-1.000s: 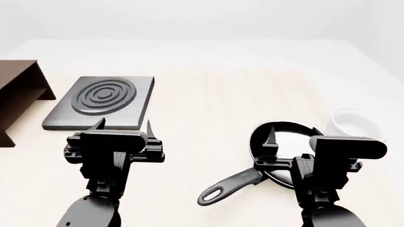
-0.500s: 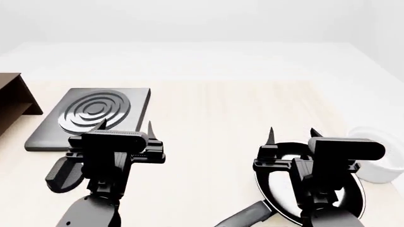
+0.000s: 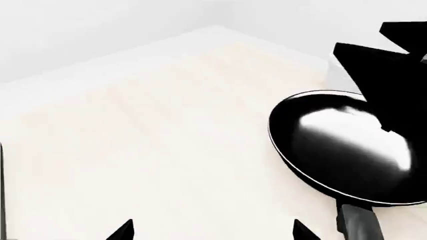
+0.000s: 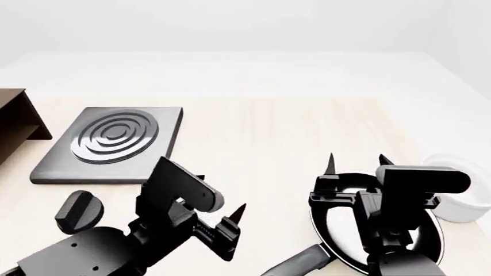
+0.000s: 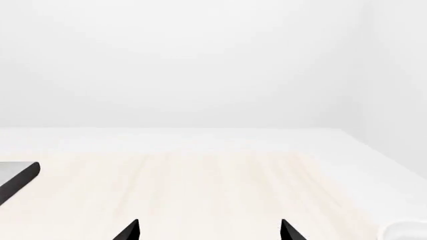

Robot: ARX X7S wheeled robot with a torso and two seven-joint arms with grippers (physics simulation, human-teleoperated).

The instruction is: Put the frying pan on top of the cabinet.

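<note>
**Pale wood table carries four things**

The light wooden table [image 4: 261,132] bears the grey hob [image 4: 111,144] at left, the dark brown cabinet [image 4: 15,123] at the far left edge, the frying pan [image 4: 341,230] near right, and a white bowl [image 4: 464,201] just beside it.

Counting from my station. One frying pan [image 4: 376,230], sitting under my right gripper [image 4: 357,164]; I also see it in the left wrist view [image 3: 347,150]. One hob [image 4: 111,144], ahead of my left gripper [image 4: 230,227]. One cabinet [image 4: 15,126], only a corner in view, far out to the left. One white bowl [image 4: 460,195], just right of the right gripper. Two grippers, both with jaws spread. One bench [image 4: 261,132] carries it all.
</note>
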